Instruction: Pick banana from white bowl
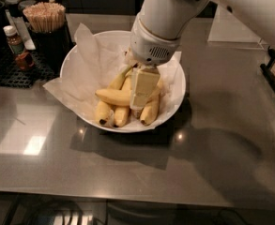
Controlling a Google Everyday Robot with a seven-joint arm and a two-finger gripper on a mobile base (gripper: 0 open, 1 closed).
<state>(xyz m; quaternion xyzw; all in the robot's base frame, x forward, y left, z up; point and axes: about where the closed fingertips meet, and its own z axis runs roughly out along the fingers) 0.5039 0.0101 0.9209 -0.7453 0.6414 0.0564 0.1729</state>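
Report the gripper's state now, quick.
Gripper: down inside the white bowl, over the banana; open, shut or holding cannot be told.

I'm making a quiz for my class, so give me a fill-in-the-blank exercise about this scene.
1. The white bowl is lined with crinkled white ____.
2. The gripper hangs inside the ____.
3. The banana lies crosswise atop slimmer bananas; its skin is ____.
Missing words: paper, bowl, yellow.

Grey table (pixel 212 139) carries white bowl (pixel 173 106), black mat (pixel 10 71); end effector (pixel 139 104) inside bowl.
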